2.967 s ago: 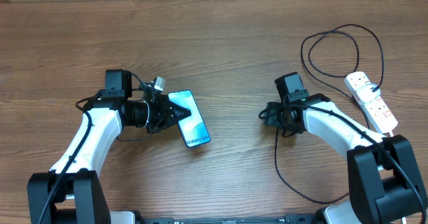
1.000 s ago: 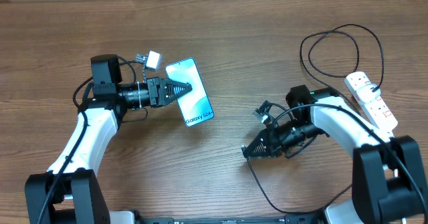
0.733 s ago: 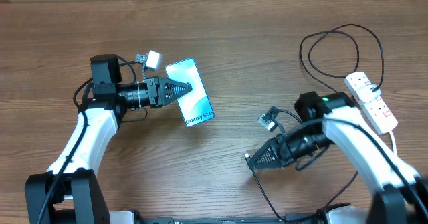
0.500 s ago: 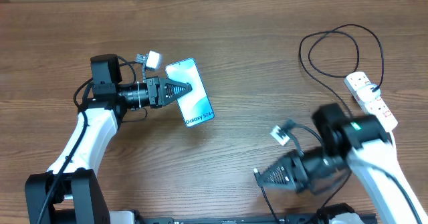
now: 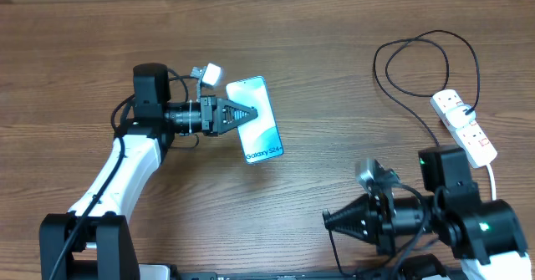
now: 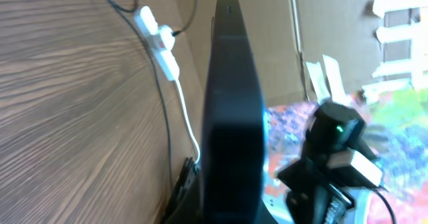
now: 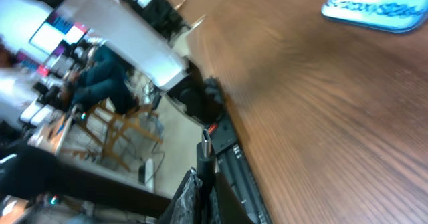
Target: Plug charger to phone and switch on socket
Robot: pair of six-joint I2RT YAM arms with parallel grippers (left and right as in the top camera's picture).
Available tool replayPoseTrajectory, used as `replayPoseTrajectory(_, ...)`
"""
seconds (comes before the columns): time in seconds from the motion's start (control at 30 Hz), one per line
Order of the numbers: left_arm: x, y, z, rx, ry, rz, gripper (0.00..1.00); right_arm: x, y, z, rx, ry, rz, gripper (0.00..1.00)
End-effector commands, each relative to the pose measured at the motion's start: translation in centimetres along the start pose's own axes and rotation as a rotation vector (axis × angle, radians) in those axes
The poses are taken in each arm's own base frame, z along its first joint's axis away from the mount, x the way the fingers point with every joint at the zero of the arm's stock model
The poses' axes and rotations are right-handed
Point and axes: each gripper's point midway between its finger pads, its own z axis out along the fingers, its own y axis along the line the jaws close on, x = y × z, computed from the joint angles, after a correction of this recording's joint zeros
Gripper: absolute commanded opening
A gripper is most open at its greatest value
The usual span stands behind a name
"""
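The phone [image 5: 262, 123], its blue-teal screen lit, hangs above the table with my left gripper [image 5: 245, 113] shut on its left edge. The left wrist view shows the phone [image 6: 231, 110] edge-on as a dark slab between the jaws. Near the table's front edge on the right, my right gripper [image 5: 328, 221] points left, shut on the charger [image 7: 206, 146]; its small metal tip sticks out past the fingers. The charger's thin black cable [image 5: 425, 39] loops back to the socket [image 5: 465, 128], a white power strip at the far right. The phone [image 7: 382, 3] lies some way ahead of the plug.
The socket [image 6: 158, 42] and its white cord also show in the left wrist view, past the phone. Beyond the table's front edge the right wrist view shows chairs and people. Bare wood lies between the two arms.
My left gripper has carried the phone to the right. My right gripper has drawn back toward the front edge, with the charger plug in it.
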Motion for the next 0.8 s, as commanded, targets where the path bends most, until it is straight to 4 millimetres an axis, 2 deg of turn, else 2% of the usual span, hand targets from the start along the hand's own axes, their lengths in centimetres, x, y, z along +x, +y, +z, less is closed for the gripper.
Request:
replayPoseTrajectory(0.0, -0.3, -2.3, 0.1, 0.062, 0.032, -0.027, 0.04, 0.4, -2.7, 0.8, 0.025, 0.018, 0.142, 0.04)
replayPoseTrajectory(0.2, -1.9, -4.0, 0.3, 0.075, 0.004, 0.056, 0.04, -0.5, -5.0, 1.9, -0.050, 0.016, 0.225, 0.04)
replayPoseTrajectory(0.3, -1.9, -4.9, 0.8, 0.091, 0.017, 0.089, 0.04, -1.4, -5.9, 2.6, -0.146, -0.009, 0.281, 0.04)
replayPoseTrajectory(0.47, -1.3, -5.4, 1.7, 0.103, 0.046, 0.091, 0.04, -1.5, -7.9, 3.8, -0.171, 0.005, 0.292, 0.04)
replayPoseTrajectory(0.63, -0.7, -5.7, 2.0, 0.118, 0.080, 0.073, 0.04, -1.1, -7.7, 5.7, -0.221, 0.053, 0.236, 0.04)
replayPoseTrajectory(0.77, -0.6, -5.7, 2.1, 0.120, 0.082, 0.079, 0.04, -1.9, -7.7, 6.4, -0.230, 0.051, 0.216, 0.04)
